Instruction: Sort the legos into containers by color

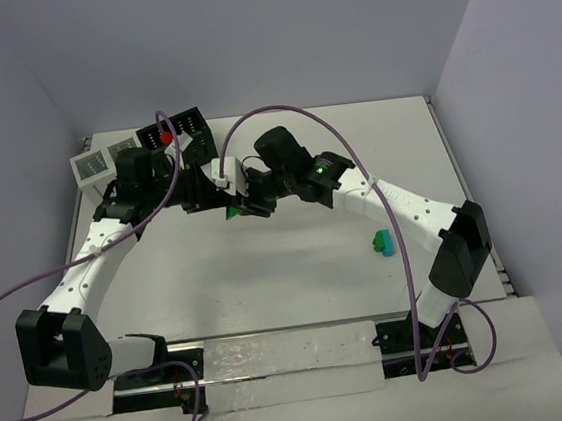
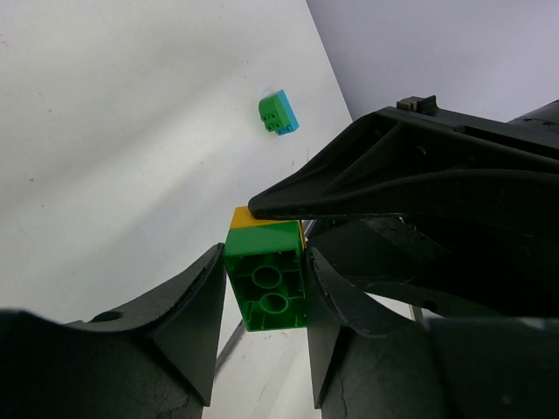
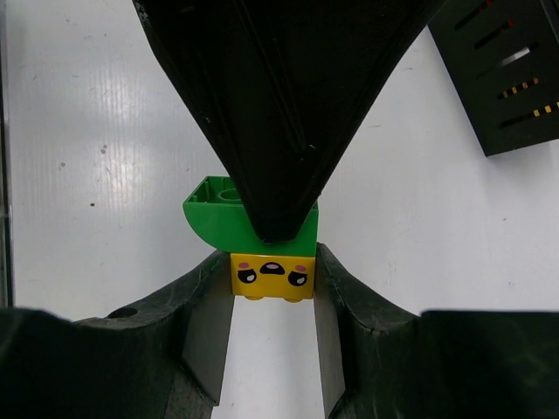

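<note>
A green lego (image 2: 266,292) with a yellow face lego (image 3: 272,277) stuck to it hangs above the table between both arms. My left gripper (image 2: 266,262) is shut on the green lego, one finger on each side. My right gripper (image 3: 272,262) is shut on the yellow lego, and the green lego (image 3: 210,223) sticks out beyond it. In the top view the two grippers meet at mid-table around the green lego (image 1: 231,214). A green-and-teal lego (image 1: 381,243) lies alone on the table to the right. The black container (image 1: 180,131) holds a red lego (image 1: 166,139). The white container (image 1: 105,161) stands left of it.
Purple cables (image 1: 281,115) arc over both arms. The table's walls close in at the back and both sides. The black container (image 3: 511,70) lies just beyond the right gripper. The green-and-teal lego (image 2: 279,113) sits far ahead of the left gripper.
</note>
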`<action>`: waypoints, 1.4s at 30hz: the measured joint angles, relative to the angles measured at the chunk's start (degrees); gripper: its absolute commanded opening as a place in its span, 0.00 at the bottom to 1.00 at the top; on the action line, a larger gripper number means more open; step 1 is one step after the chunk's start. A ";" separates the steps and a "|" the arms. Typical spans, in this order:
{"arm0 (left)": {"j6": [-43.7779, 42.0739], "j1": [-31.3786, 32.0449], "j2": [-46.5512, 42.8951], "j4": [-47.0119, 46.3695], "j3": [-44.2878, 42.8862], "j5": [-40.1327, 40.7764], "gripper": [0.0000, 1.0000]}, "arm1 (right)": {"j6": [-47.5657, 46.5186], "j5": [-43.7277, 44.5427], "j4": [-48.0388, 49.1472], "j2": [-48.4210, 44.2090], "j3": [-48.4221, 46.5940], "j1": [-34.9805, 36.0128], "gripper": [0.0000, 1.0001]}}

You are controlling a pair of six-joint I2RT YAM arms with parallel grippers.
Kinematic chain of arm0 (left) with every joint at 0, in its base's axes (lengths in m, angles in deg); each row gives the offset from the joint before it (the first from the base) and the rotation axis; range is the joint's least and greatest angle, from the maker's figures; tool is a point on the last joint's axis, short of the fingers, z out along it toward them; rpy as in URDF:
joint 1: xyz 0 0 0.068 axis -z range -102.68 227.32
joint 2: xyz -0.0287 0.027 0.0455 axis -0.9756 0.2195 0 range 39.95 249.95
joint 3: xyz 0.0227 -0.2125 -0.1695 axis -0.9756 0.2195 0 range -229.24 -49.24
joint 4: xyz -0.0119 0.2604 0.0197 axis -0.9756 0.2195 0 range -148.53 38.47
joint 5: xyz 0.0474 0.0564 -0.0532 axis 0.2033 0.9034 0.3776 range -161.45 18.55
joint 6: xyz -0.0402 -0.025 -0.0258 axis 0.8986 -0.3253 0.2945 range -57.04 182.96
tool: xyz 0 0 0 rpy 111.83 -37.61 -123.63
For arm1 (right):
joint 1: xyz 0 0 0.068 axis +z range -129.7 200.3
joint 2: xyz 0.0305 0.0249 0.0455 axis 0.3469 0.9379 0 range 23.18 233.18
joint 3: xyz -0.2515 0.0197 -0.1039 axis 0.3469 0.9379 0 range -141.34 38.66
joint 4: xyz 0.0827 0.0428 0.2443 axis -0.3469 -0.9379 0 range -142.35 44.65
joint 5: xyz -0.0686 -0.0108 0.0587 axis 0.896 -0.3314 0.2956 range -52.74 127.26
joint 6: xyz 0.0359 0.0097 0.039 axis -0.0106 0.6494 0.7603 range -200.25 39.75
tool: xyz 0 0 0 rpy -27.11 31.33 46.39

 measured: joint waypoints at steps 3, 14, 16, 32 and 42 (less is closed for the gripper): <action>0.15 0.00 0.12 -0.14 0.00 -0.06 0.15 | 0.00 0.65 0.00 0.00 0.00 0.19 0.00; -2.35 -2.96 0.60 2.25 -1.58 -1.84 0.00 | -0.78 2.92 2.66 0.02 0.51 0.83 0.00; -4.04 -5.48 0.16 3.59 -2.56 -1.55 0.00 | -0.80 3.84 3.39 -0.02 1.04 0.91 0.00; -19.76 -22.01 6.35 -5.67 -14.71 26.14 0.00 | 1.34 6.20 0.93 -0.33 8.31 -4.87 0.00; -23.25 -22.97 19.03 -23.97 -13.96 35.39 0.04 | 2.54 5.30 0.92 -0.33 8.31 -6.83 0.00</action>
